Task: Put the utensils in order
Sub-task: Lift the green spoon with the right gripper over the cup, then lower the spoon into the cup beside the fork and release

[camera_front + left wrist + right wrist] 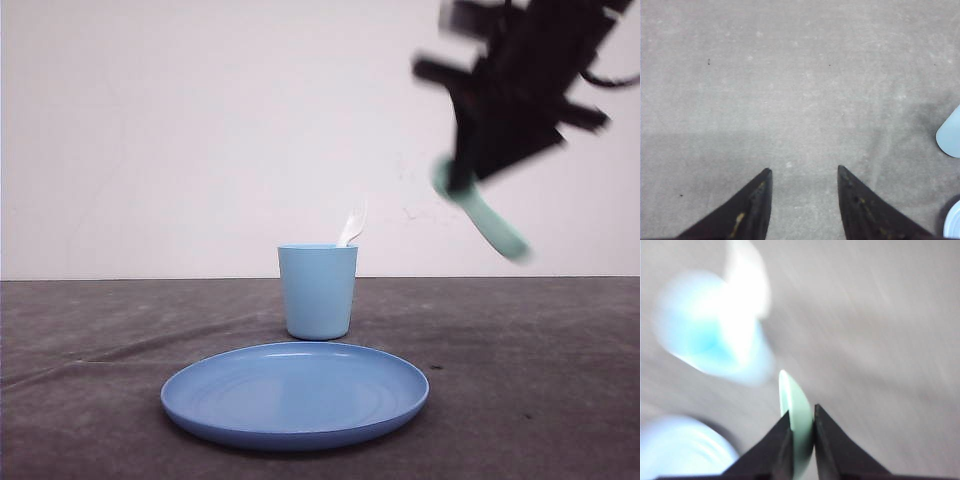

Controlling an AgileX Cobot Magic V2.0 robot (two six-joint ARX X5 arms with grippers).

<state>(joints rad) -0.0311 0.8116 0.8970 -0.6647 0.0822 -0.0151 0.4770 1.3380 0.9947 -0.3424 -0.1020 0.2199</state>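
Right gripper (799, 440): raised above the table (560, 380), right of the cup (317, 292), pinching the spoon (487, 221).
Spoon: held aloft, tilted.
Fork (353, 226): standing in the cup, behind the plate (295, 393).
Left gripper (802, 200): fingers spread, nothing between them.

A light blue cup (317, 291) is standing upright on the dark grey table (90, 330), near the centre. A round blue plate (295, 393) is lying flat just at its six o'clock, apart from it. A white wall (180, 130) is rising behind.
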